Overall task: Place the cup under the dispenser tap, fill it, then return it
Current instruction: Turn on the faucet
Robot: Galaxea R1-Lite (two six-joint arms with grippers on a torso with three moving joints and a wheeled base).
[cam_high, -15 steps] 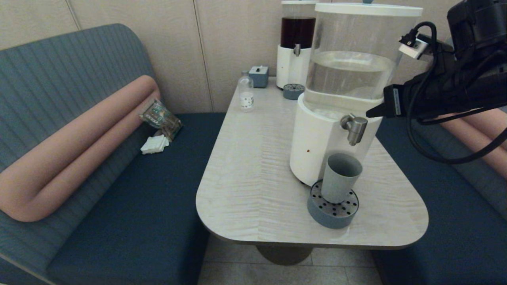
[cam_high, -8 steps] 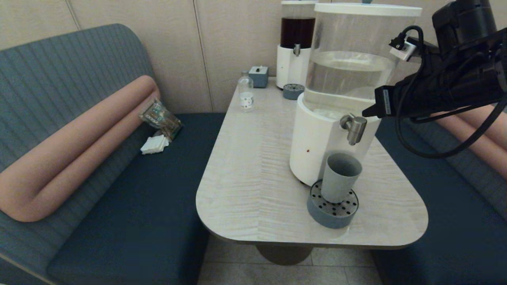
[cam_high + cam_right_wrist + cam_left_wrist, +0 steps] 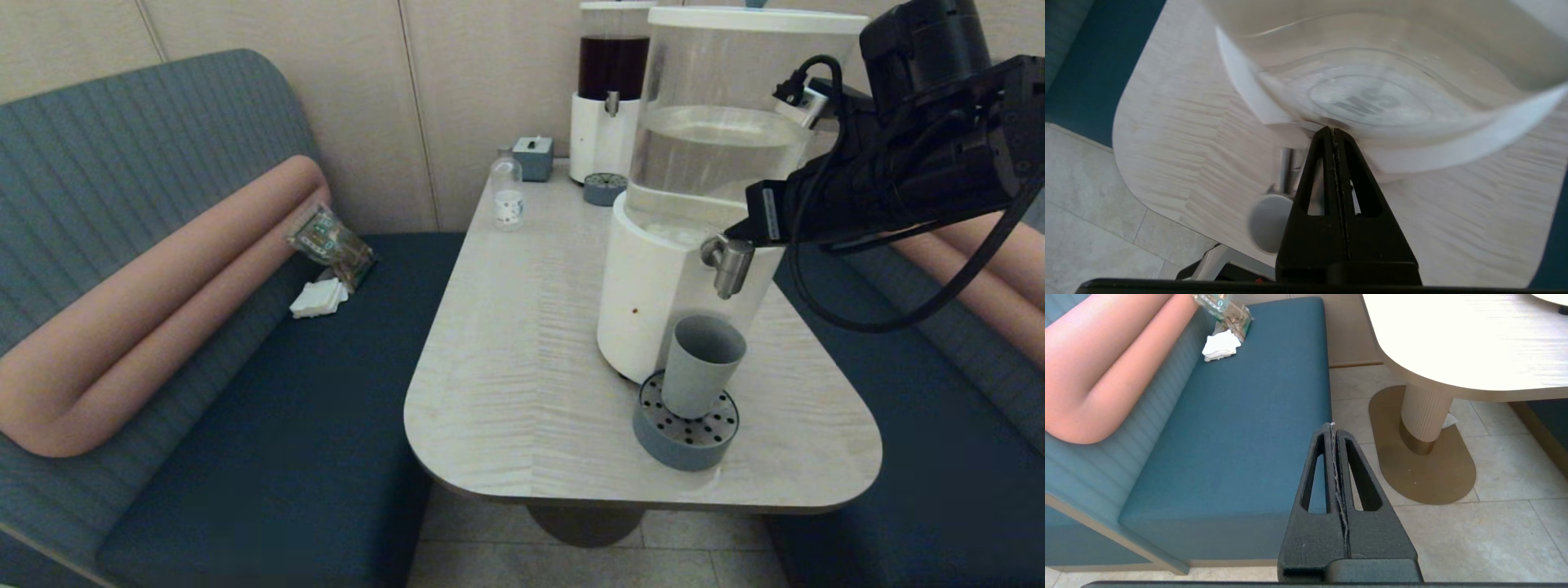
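The grey-blue cup point(image 3: 702, 366) stands upright on a round perforated drip tray point(image 3: 686, 425), directly below the brushed-steel dispenser tap point(image 3: 729, 263) of the large clear dispenser point(image 3: 718, 147). My right gripper point(image 3: 732, 234) is shut with nothing in it; its tip sits just above the tap's top, at the white base. In the right wrist view that gripper point(image 3: 1332, 131) points at the tank's foot, with the tap point(image 3: 1286, 169) and the cup point(image 3: 1267, 222) beside it. My left gripper point(image 3: 1332, 426) is shut and hangs parked over the floor beside the bench.
A smaller dark-liquid dispenser point(image 3: 611, 90) with its own drip tray point(image 3: 605, 188), a small clear bottle point(image 3: 507, 193) and a grey box point(image 3: 534, 155) stand at the table's point(image 3: 522, 359) far end. A packet point(image 3: 331, 245) and a white napkin point(image 3: 318, 298) lie on the left bench.
My right gripper has moved left toward the tap, from beside the tank to just above the tap. The cup has stayed on the drip tray.
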